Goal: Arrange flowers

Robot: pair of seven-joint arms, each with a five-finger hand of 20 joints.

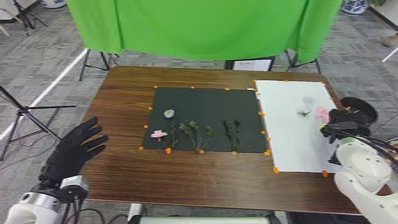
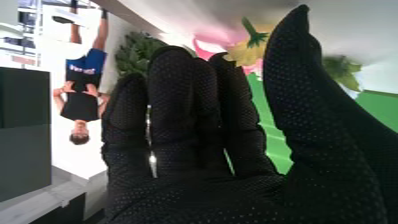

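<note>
a: where could this go wrong?

b: at the right hand (image 1: pixel 348 123), i'd say. its fingers are partly curled with slim gaps, the thumb out to the side, nothing pinched. the pink bloom (image 1: pixel 322 115) is just beside it on the white sheet (image 1: pixel 298 145); whether they touch, i can't tell.

a: so a sideways sweep?

b: would likely shove the bloom into the pale flower (image 1: pixel 304 113) next to it. closing too early might catch only petals and bend them.

a: and that dark round thing (image 1: pixel 359 106)?

b: near the same hand; a wide swing could bump it.

a: the rest?

b: green stems (image 1: pixel 188 132) and a small pink flower (image 1: pixel 158 134) lie on the dark mat (image 1: pixel 213 100). the stems are close together, so a careless grasp might drag several. the left hand (image 1: pixel 73 150) is spread by the tabletop (image 1: pixel 178 180) edge, well apart from them.
</note>
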